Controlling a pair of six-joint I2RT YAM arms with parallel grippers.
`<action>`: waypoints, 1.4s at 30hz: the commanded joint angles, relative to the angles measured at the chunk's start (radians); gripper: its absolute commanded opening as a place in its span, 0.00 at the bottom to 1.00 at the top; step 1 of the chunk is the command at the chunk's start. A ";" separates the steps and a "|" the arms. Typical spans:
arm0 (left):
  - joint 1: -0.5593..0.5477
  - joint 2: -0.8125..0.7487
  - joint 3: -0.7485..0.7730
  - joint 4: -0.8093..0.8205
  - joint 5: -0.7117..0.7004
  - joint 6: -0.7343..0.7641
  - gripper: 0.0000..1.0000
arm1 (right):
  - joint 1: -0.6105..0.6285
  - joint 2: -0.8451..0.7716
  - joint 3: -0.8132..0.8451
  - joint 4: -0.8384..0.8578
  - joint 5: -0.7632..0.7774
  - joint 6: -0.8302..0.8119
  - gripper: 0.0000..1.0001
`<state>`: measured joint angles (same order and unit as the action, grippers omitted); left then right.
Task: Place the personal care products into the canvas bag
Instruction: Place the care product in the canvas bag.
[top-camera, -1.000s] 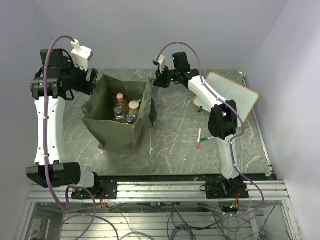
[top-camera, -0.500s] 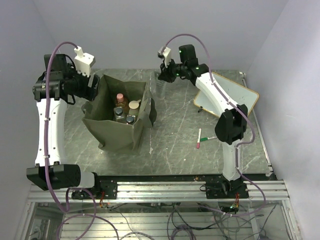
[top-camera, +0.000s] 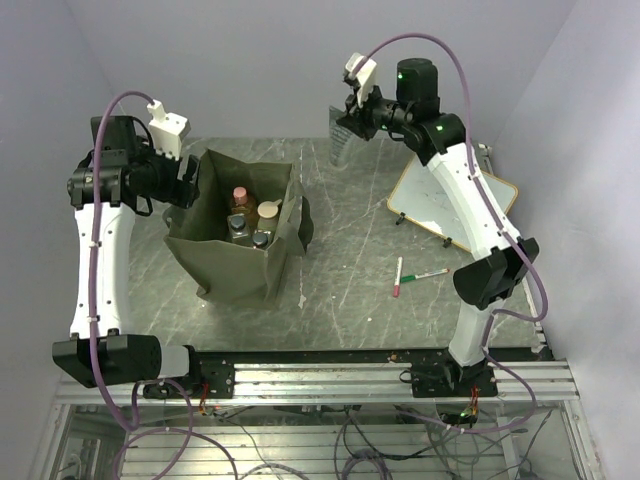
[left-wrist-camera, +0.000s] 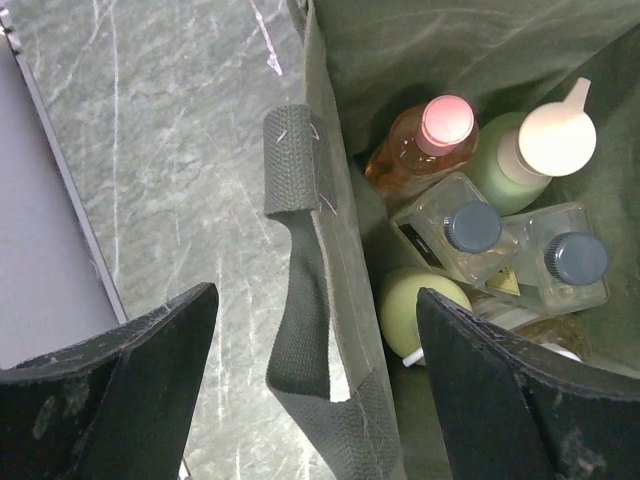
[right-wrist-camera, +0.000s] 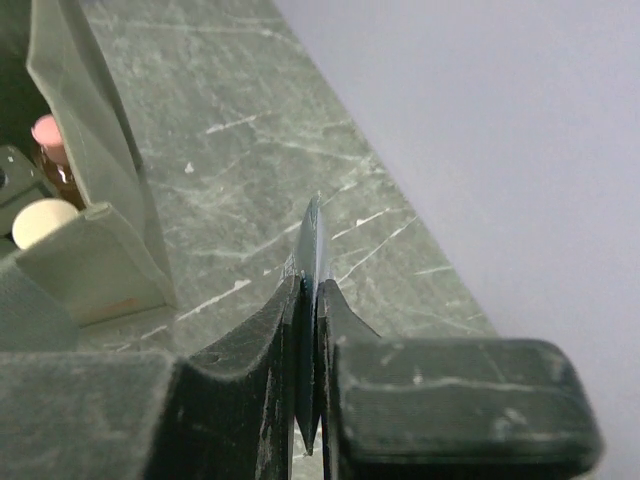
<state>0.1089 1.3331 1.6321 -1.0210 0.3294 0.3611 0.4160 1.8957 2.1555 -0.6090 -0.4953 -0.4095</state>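
The olive canvas bag (top-camera: 235, 265) stands open at the left of the table. Inside it are an amber bottle with a pink cap (left-wrist-camera: 447, 120), a pale green bottle with a beige cap (left-wrist-camera: 556, 130), two clear bottles with dark caps (left-wrist-camera: 472, 226) and a pale green round one (left-wrist-camera: 420, 305). My left gripper (top-camera: 190, 172) is open and straddles the bag's left wall and strap handle (left-wrist-camera: 295, 300). My right gripper (top-camera: 345, 125) is raised high behind the bag's right side. It is shut on a thin, flat, clear-grey item (right-wrist-camera: 316, 240), seen edge-on, which hangs below it (top-camera: 341, 150).
The whiteboard (top-camera: 450, 205) lies at the back right under the right arm. A red marker (top-camera: 398, 275) and a green marker (top-camera: 432, 273) lie on the table right of the bag. A small white scrap (top-camera: 302, 299) lies by the bag's front right corner.
My right arm has risen and swung right and back, carrying the flat clear item higher above the table. My left gripper has shifted slightly closer to the bag's left wall.
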 joint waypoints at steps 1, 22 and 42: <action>0.010 -0.017 -0.021 0.018 0.004 -0.056 0.90 | -0.003 -0.053 0.125 0.025 -0.002 0.029 0.00; 0.010 -0.022 -0.075 0.009 -0.056 -0.152 0.72 | 0.235 0.022 0.427 0.119 -0.080 0.152 0.00; 0.011 -0.080 -0.127 0.014 0.070 -0.147 0.07 | 0.373 0.152 0.334 0.320 -0.216 0.261 0.00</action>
<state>0.1101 1.2789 1.5139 -1.0222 0.3435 0.1951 0.7860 2.0281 2.4866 -0.4397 -0.6640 -0.1711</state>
